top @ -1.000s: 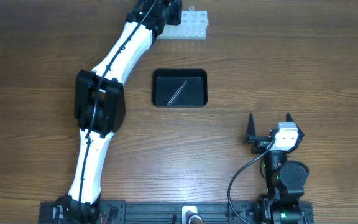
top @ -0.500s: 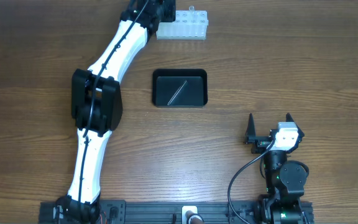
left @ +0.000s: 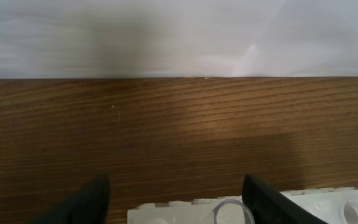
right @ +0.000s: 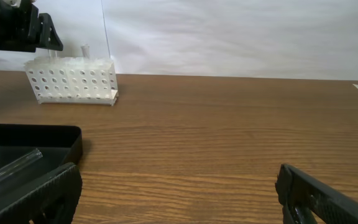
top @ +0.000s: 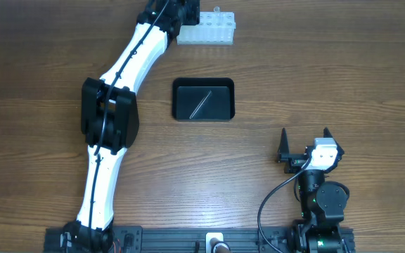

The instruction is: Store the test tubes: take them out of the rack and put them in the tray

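One test tube [top: 201, 104] lay slanted in the black tray [top: 223, 112], mid-table. A second tube [top: 217, 10] stood upright in the white rack [top: 213, 34] at the far edge. Left gripper [left: 176, 205] was at the rack's left end, fingers spread. Right gripper [top: 305, 143] was near right, well apart from both, spread and holding nothing.

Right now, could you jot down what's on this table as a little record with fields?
Rack: white, far edge, standing tube poking up
Tray: black, middle, lying tube inside
Left claw: open above the rack, a tube rim between its prongs
Right claw: open, empty, near its base
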Controlling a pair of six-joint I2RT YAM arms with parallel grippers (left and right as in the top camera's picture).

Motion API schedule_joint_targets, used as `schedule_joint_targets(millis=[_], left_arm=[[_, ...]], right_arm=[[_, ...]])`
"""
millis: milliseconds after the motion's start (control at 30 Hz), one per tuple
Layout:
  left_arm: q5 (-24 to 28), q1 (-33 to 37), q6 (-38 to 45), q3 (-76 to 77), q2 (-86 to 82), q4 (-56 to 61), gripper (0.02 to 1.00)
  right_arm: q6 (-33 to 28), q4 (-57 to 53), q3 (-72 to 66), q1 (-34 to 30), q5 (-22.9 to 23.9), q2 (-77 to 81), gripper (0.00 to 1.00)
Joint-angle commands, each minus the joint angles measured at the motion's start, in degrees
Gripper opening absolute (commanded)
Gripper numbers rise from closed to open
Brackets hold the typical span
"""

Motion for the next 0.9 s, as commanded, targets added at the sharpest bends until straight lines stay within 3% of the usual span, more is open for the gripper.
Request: schedule_joint_targets(millis=[33, 367, 700, 900], left_arm=[[-0.44, -0.68, 0.74, 0.74, 0.96, 0.22, 0.665], [-0.50, -1.68, 5.20, 0.74, 0.96, 0.85, 0.603], [-0.48, -1.68, 4.98, 0.74, 0.96, 1.49, 0.305], [-0.46, -1.68, 4.96, 0.74, 0.96, 1.51, 0.202]], right_arm=[[0.42, -0.17, -0.28, 0.33, -0.50, -0.63, 0.991], [0.44, -0.17, -0.28, 0.33, -0.50, -0.63, 0.993], [0.42, -0.17, -0.28, 0.33, -0.50, -0.63, 0.993], [0.42, -0.17, -0.28, 0.33, -0.48, -0.63, 0.993]])
